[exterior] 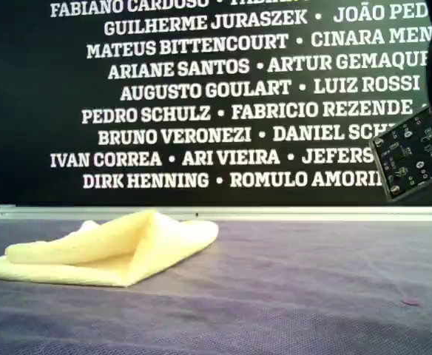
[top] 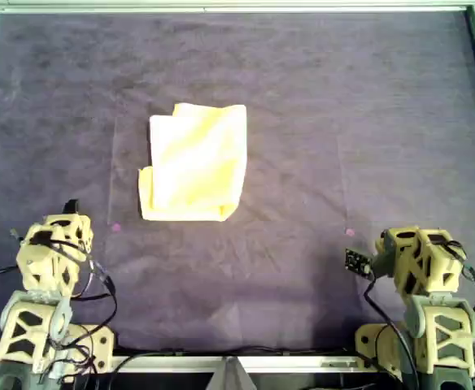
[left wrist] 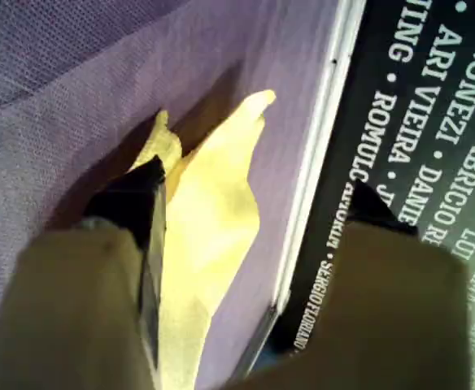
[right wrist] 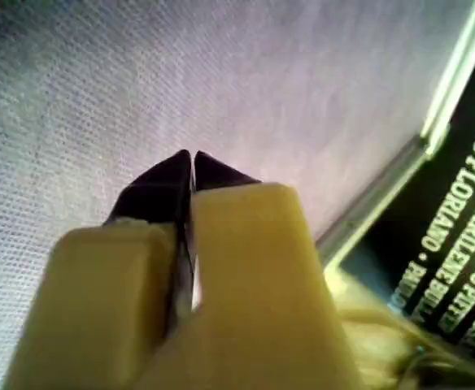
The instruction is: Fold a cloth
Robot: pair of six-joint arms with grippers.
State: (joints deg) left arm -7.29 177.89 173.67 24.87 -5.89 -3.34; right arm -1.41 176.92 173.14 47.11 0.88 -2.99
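The cloth (top: 194,164) lies folded on the purple table covering (top: 343,122), left of centre in the overhead view. The left gripper (left wrist: 254,203) gapes wide, empty. The right gripper (right wrist: 192,162) is pinched tight, holding nothing.

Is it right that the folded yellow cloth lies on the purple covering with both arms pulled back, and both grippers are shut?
Not quite. The cloth lies folded on the purple covering, arms back, and the right gripper is shut, but the left gripper is open: the left wrist view shows its jaws spread wide.
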